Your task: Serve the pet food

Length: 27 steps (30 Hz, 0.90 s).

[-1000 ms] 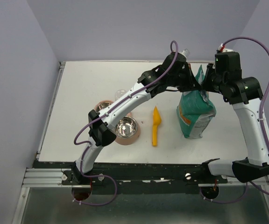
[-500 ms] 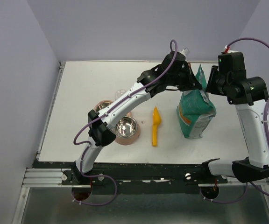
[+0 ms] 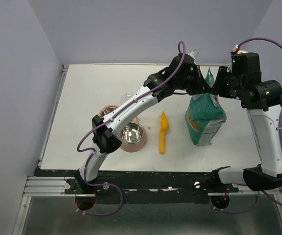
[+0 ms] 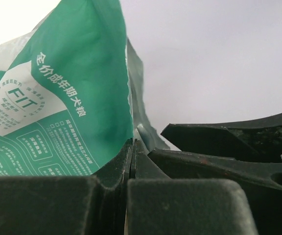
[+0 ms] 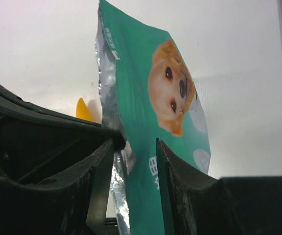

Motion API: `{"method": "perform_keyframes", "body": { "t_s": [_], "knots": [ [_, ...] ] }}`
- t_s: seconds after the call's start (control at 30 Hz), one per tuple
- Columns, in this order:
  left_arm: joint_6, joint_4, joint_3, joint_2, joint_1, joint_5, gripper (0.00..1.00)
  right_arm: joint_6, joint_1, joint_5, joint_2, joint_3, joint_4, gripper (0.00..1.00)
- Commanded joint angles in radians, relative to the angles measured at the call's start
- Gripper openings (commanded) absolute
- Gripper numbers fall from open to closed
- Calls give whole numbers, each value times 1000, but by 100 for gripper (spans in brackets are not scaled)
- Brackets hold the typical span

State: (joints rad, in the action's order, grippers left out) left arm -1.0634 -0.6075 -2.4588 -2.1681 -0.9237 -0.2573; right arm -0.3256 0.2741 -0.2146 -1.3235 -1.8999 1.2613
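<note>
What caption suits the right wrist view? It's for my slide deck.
Right gripper straddling the top edge of the green dog-food bag, yellow scoop behind.

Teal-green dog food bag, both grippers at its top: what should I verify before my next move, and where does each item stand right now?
1. Left gripper shut on the top edge of the teal-green foil bag: ok.
2. Right gripper gripping the bag's other panel: not ok. Its jaws straddle the panel but stand open.
3. Bag mouth open enough to reach the kibble: cannot tell. Silver lining shows, but no kibble.
4. Yellow plastic scoop lying free on the white table, left of the bag: ok.
5. Round copper-rimmed steel bowl upright, left of the scoop: ok.
</note>
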Motion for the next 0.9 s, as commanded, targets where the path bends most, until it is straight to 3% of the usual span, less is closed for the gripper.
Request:
{"method": "perform_keyframes", "body": {
  "t_s": [0.0, 0.23, 0.47, 0.53, 0.63, 0.73, 0.8, 0.87],
  "knots": [
    [-1, 22, -9, 5, 6, -16, 0, 39, 0, 26, 24, 61, 19, 47],
    [20, 0, -9, 16, 6, -7, 0, 59, 0, -127, 33, 64, 56, 39],
    [-15, -20, -29, 14, 6, -13, 0, 75, 0, -147, 14, 82, 21, 8],
    [-27, -21, -32, 13, 5, -17, 0, 88, 0, -140, 9, 96, -8, 11],
    [-44, -21, -35, 14, 5, -25, 0, 91, 1, -118, -9, 123, -17, 25],
    [-49, -21, -39, 16, 3, -26, 0, 74, 0, -85, 13, 191, -66, 29],
    [-46, -29, -43, 17, 5, -26, 0, 66, 0, -75, 15, 206, -77, 25],
    [-35, -44, -51, 17, 3, -26, 0, 68, 0, -106, 17, 205, -76, 11]
  ]
}}
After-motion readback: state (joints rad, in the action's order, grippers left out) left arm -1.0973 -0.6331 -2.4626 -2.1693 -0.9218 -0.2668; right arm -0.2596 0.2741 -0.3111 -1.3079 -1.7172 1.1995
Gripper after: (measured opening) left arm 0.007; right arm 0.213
